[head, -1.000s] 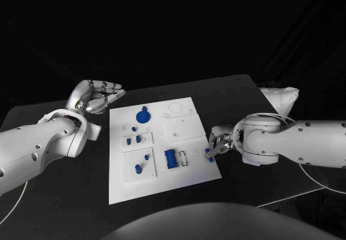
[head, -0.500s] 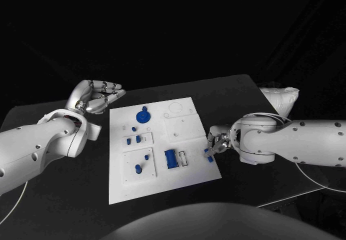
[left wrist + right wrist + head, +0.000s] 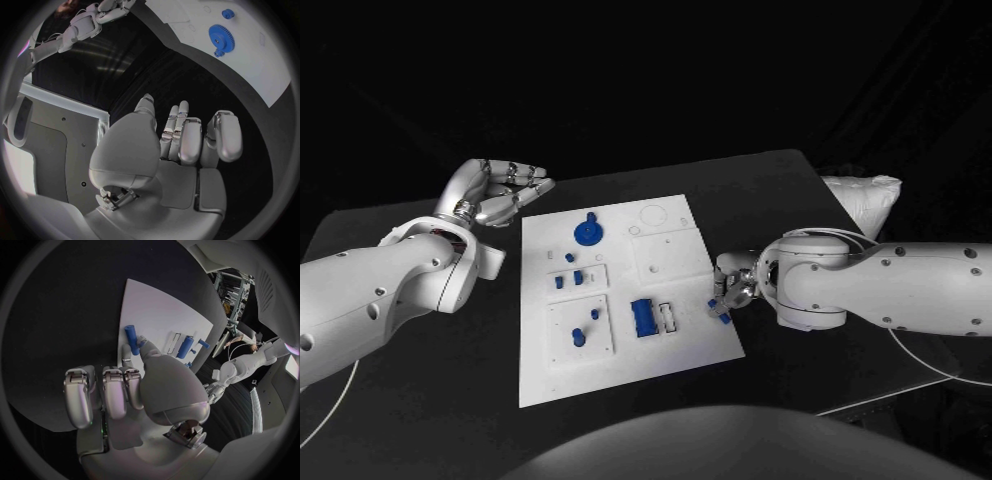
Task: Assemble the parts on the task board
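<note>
I see right hand (image 3: 731, 289) mid-right of frame at white board (image 3: 689, 345) right edge, pinching small blue peg (image 3: 132, 339). Peg's long axis runs along that edge; empty slot (image 3: 666, 317) lies just left. Left hand (image 3: 498, 190) upper left, loosely curled, empty, farther off.

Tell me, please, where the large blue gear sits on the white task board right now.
In the head view the large blue gear lies at the far end of the white task board, toward the robot's left, close to the left hand that hovers off the board's far-left corner.
</note>
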